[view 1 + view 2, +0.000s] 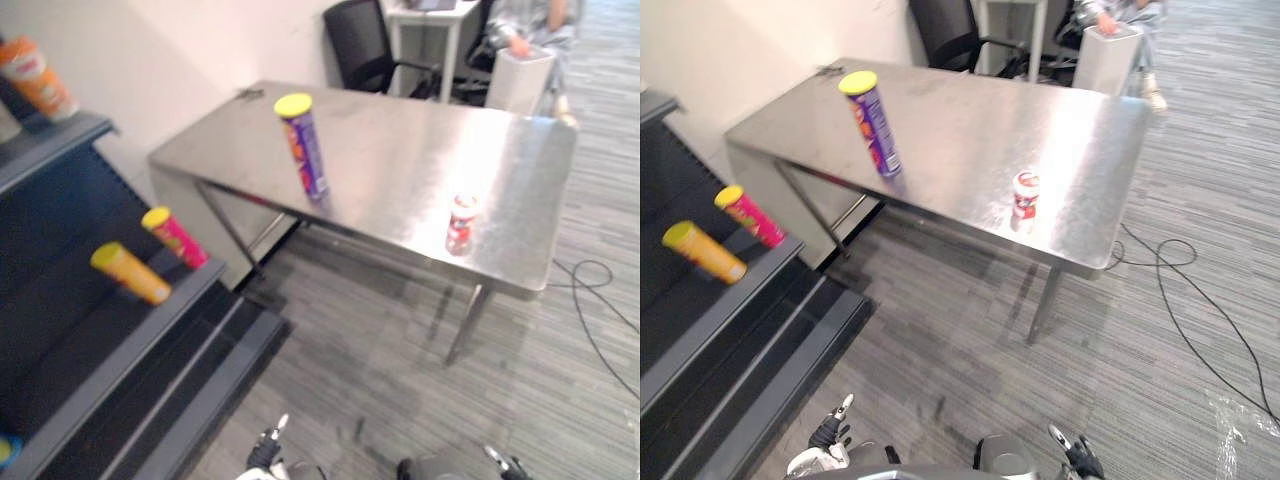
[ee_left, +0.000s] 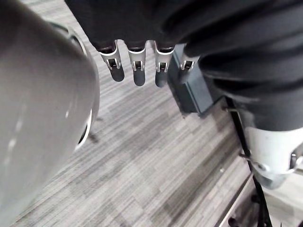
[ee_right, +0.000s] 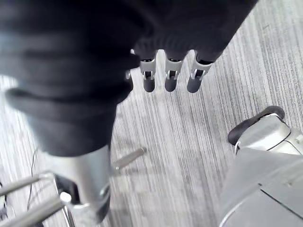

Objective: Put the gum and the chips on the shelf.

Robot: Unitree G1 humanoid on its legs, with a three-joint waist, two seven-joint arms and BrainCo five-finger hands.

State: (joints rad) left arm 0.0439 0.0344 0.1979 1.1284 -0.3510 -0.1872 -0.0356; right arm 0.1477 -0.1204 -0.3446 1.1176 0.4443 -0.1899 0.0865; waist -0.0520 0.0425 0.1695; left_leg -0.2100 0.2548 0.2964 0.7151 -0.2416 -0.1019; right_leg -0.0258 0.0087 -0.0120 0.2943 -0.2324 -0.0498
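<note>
No words or numbers can be read anywhere. On the counter (image 1: 400, 140), the tall purple chips can (image 1: 305, 150) near the front edge has bright label print, too blurred to make out. The red-and-white gum tub (image 1: 461, 224) near the front right corner is equally illegible. So are the labels on the yellow can (image 1: 130, 272) and the pink can (image 1: 175, 237) on the shelf (image 1: 110, 340).

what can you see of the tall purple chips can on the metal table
The tall purple cylindrical chips can has a yellow lid and orange print on its side. It stands upright on the shiny silver metal table, near its front edge, touching only the tabletop. The small red-and-white can stands apart to its right.
</note>
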